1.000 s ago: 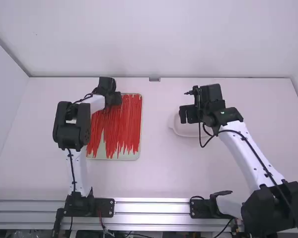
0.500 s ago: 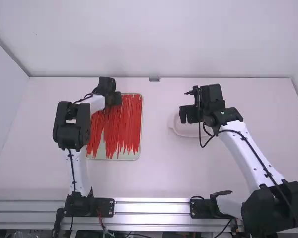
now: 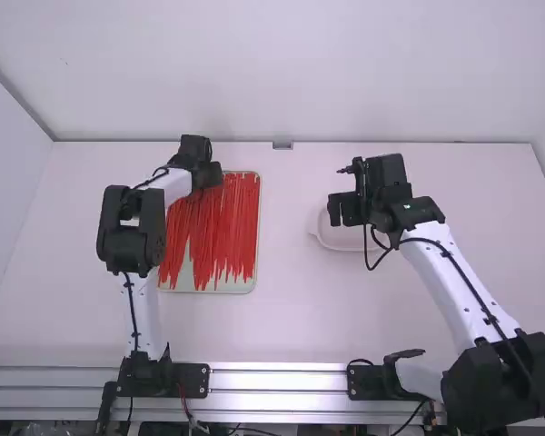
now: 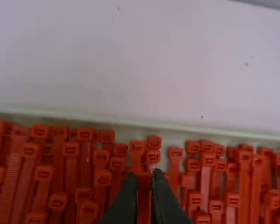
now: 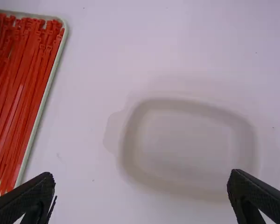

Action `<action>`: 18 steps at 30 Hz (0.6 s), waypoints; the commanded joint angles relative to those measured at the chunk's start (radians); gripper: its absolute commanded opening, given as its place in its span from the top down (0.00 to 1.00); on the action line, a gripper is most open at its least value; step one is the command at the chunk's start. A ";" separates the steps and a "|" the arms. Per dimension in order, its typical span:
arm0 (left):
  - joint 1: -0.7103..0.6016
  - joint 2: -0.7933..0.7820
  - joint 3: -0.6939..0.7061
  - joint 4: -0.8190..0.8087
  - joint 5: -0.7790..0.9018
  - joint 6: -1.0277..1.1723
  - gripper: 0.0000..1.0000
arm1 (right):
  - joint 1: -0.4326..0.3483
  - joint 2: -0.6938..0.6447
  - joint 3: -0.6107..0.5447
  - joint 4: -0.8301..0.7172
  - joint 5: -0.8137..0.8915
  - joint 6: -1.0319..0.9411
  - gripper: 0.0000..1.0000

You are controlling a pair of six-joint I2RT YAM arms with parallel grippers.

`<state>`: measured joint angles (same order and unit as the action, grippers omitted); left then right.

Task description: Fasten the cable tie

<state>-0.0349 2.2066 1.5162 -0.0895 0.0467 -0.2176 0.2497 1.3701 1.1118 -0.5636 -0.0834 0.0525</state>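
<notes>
Red-orange cable ties [image 4: 84,158], pale cream tray [image 4: 60,117], translucent white dish [image 5: 186,144], plain white table [image 3: 300,300].

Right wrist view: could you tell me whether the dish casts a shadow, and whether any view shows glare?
Right wrist view: the dish casts a faint, soft shadow around its rim, no glare. Left wrist view: the ties are evenly lit, without glare. High view: even light, no hard shadows on the table.

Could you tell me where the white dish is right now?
In the high view the white dish lies on the table right of the middle, beneath the right gripper, with the tray of red cable ties off to its left.
</notes>
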 commanded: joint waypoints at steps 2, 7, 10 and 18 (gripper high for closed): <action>-0.008 0.000 0.082 -0.061 -0.010 -0.003 0.98 | 0.000 0.003 0.032 0.002 0.002 0.000 0.01; -0.016 -0.089 0.106 -0.118 -0.026 -0.002 0.98 | 0.000 0.003 0.032 0.002 0.002 0.000 0.01; -0.017 -0.165 0.098 -0.167 -0.068 -0.002 0.98 | 0.000 0.003 0.032 0.002 0.002 0.000 0.01; -0.052 -0.408 -0.035 -0.217 -0.120 0.006 0.99 | 0.011 0.003 0.032 0.013 0.002 0.000 0.01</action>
<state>-0.0643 1.8771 1.5307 -0.3000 -0.0395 -0.2173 0.2504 1.3701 1.1118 -0.5560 -0.0830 0.0513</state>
